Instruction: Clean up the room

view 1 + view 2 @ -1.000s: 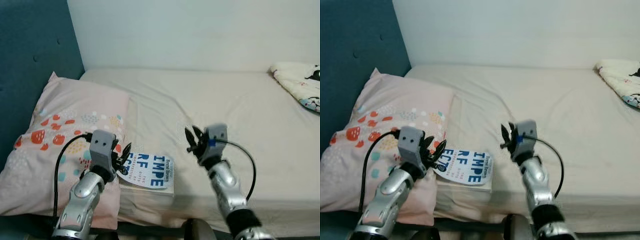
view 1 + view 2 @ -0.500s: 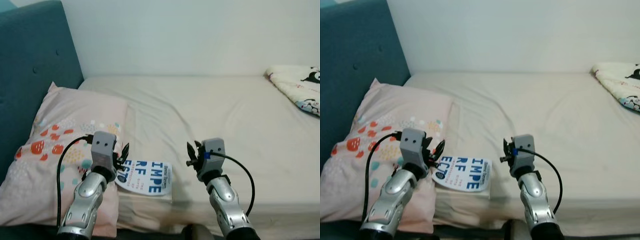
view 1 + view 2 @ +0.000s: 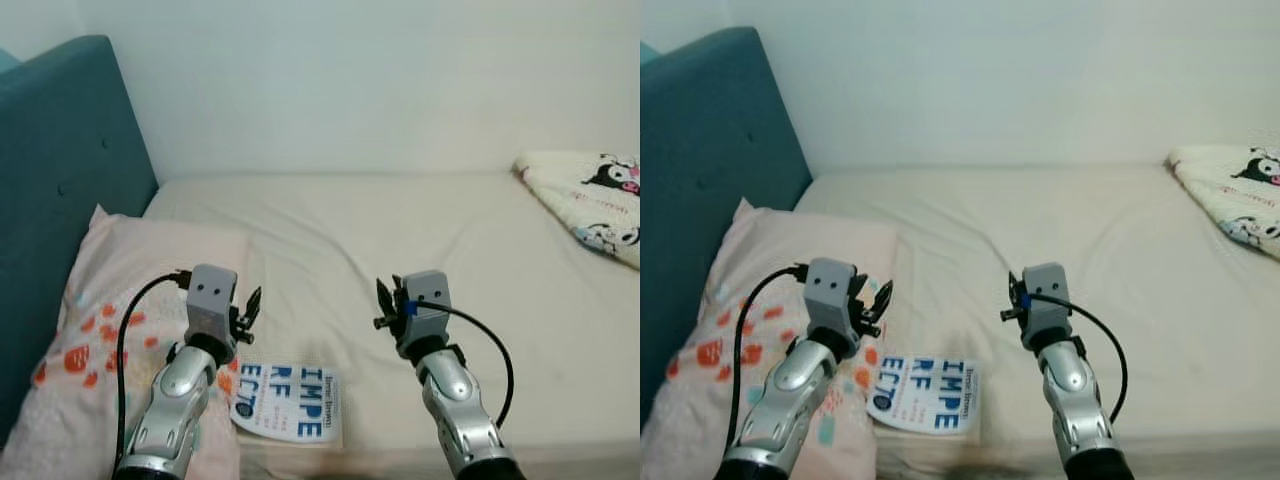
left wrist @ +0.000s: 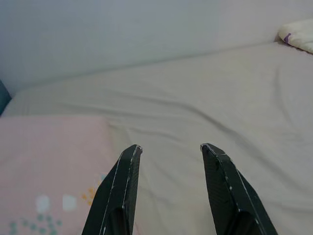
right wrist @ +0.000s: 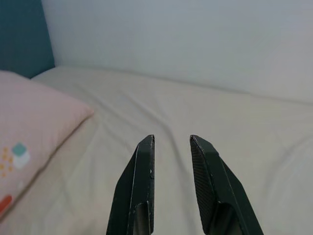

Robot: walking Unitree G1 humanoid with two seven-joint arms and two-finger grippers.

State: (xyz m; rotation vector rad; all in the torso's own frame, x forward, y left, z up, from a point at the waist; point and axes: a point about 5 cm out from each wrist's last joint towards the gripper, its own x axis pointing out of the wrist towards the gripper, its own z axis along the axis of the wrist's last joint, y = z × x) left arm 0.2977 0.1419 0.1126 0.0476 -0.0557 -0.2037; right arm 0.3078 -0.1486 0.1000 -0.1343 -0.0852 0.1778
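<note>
Both hands are hovering spread and empty above the bed (image 3: pixel 480 240); the left hand (image 3: pixel 248 305) is rising away from the book (image 3: pixel 288 402) lying at the mattress edge beside the pillow (image 3: pixel 110 300), while the right hand (image 3: pixel 385 300) is rising too
</note>
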